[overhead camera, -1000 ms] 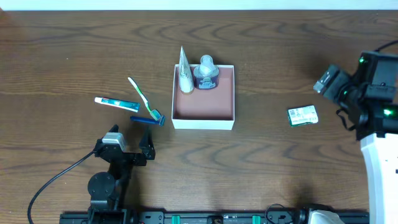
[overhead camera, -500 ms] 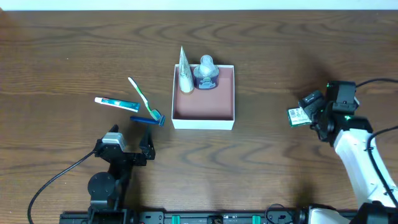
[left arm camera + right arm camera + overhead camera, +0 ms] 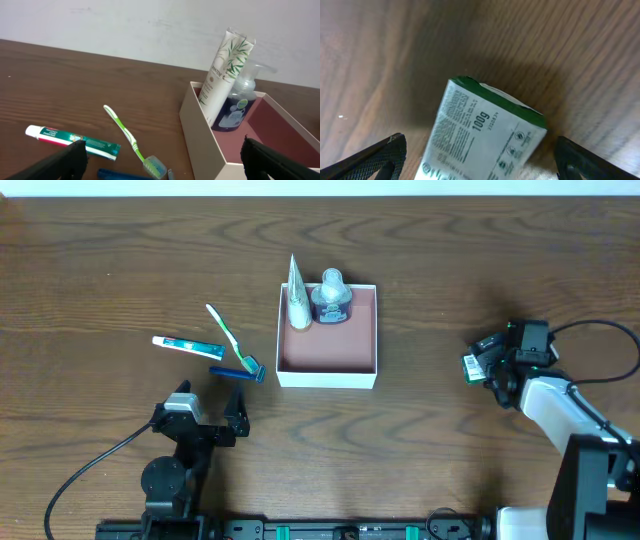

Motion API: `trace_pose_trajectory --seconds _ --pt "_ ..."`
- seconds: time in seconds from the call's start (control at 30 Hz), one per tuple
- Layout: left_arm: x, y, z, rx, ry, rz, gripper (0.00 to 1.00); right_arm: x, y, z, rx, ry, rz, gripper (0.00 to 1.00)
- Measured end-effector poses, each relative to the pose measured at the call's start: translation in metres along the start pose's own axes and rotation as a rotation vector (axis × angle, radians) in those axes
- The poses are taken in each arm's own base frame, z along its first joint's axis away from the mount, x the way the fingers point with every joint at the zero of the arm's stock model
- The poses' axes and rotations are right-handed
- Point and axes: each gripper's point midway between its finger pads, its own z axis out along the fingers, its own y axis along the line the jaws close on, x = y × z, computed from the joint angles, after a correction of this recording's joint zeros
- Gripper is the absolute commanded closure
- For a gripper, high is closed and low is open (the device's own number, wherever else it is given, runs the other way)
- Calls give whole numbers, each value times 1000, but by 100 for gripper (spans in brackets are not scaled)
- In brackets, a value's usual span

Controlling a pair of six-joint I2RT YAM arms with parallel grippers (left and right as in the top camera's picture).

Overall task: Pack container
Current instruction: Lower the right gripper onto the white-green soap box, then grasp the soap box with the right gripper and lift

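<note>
Right now the step in hand looks like picking up the small green-and-white pack, which lies flat on the table, well to the right of the container. The right gripper hovers directly over it, its fingers spread wide to either side of the pack and clamped on nothing. From the wrist view I cannot tell whether the tips touch the tabletop or the pack's edges; it is perhaps a bar of soap, though the print is too small to read.

At the middle of the table, the container sits open-topped, with a white tube and a pump bottle standing in its far-left corner and most of its reddish floor bare. The left gripper rests near the front edge, jaws apart and empty, facing a toothpaste tube, a green toothbrush and a blue razor, which lie just left of the container.

Next, the right arm needs to settle squarely over the pack, close on its narrower sides, lift and carry it left to the bare floor.
</note>
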Motion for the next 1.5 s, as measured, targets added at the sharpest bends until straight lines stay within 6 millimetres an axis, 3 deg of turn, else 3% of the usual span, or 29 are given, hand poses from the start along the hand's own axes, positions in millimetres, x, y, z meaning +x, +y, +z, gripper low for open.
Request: trace_pose_trajectory --seconds 0.2,0.33,0.5,0.6,0.77,1.1,1.3,1.5 --pt "0 0 0 0 0 0 2 -11 13 9 -41 -41 14 10" --pt "0 0 0 0 0 0 2 -15 16 15 -40 -57 11 28" --pt "0 0 0 0 0 0 2 -16 13 19 -17 -61 -30 37" --pt "0 0 0 0 0 0 2 -14 12 19 -9 -51 -78 36" --pt "0 0 0 0 0 0 2 -9 15 19 -27 -22 -194 22" --pt "0 0 0 0 0 0 2 5 18 16 -47 63 -384 8" --pt "0 0 0 0 0 0 2 11 17 14 -58 95 -460 10" --pt "0 0 0 0 0 0 2 25 4 7 -19 185 -483 16"
